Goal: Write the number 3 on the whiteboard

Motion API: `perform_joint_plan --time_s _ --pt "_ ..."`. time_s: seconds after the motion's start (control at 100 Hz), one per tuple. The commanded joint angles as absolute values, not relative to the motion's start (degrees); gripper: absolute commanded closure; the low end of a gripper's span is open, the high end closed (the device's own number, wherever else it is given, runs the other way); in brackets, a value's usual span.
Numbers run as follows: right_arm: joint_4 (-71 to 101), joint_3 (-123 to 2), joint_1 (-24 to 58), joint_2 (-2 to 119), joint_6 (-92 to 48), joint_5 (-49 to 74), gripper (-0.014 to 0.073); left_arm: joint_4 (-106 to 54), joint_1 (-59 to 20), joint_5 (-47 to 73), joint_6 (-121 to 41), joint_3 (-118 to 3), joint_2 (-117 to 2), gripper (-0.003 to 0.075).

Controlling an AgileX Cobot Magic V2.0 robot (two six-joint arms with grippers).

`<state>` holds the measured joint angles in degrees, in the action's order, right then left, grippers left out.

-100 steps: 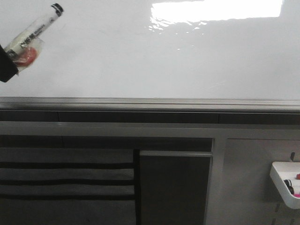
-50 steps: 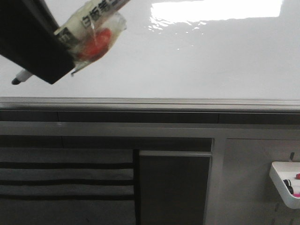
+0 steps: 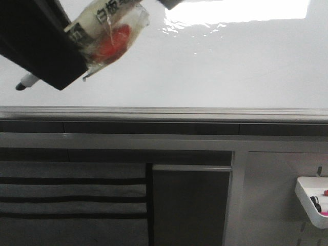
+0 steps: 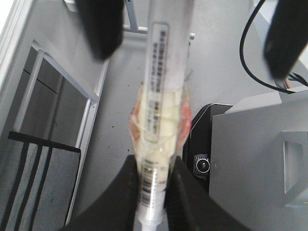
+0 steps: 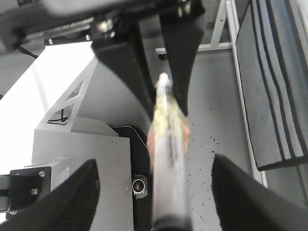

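Since half a second ago, the marker (image 3: 100, 36) and the dark left end effector (image 3: 38, 48) holding it have crept slightly upward and rightward across the front view, and a dark corner of the right end effector (image 3: 171, 3) now pokes in at the top edge. One second ago the marker was only a small shape in the upper left corner.

From the front, the marker lies tilted, its black tip (image 3: 21, 86) low on the left and its barrel rising to the right, in front of the whiteboard (image 3: 230, 66). A clear wrap with something orange-red inside (image 3: 113, 43) bulges around the barrel. The whiteboard's glossy surface shows only glare near the top; the number 3 is not visible anywhere on it. A grey metal edge strip (image 3: 205, 113) runs along its lower border.

In the left wrist view the left end effector (image 4: 151, 192) is clamped on the marker (image 4: 161, 96), fingers pressing both sides of the barrel. In the right wrist view the right end effector (image 5: 154, 192) has its fingers (image 5: 79, 197) spread wide, with the blurred marker (image 5: 168, 159) between them and not touching either.

A small white tray (image 3: 310, 200) of markers sits at the lower right.
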<state>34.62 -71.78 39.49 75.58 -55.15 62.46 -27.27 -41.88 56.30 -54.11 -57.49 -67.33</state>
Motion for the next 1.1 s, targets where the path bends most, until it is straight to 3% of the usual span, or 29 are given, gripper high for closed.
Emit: perform_joint_plan --time_s 0.0,0.38,0.7,0.86,0.96,1.09 --pt "36.12 -75.53 39.79 76.4 -55.37 61.4 0.0162 -29.44 -42.38 55.09 -54.17 -59.42 -66.05 0.0738" --pt "36.6 -76.37 40.86 78.29 -55.37 61.79 0.0292 -28.98 -42.38 55.09 -54.17 -59.42 -66.05 0.0738" --pt "36.6 -76.41 40.86 78.29 -55.37 62.22 0.0537 -28.79 -42.38 54.62 -54.17 -59.42 -66.05 0.0738" --pt "36.48 -76.41 40.86 78.29 -55.37 62.8 0.0592 -28.79 -42.38 54.41 -54.17 -59.42 -66.05 0.0729" --pt "36.13 -76.41 40.86 78.29 -55.37 63.41 0.0592 -28.79 -42.38 53.84 -54.17 -59.42 -66.05 0.0641" --pt "35.89 -76.41 40.86 78.29 -55.37 63.3 0.0592 -28.79 -42.38 53.58 -54.17 -60.25 -65.93 0.0426"
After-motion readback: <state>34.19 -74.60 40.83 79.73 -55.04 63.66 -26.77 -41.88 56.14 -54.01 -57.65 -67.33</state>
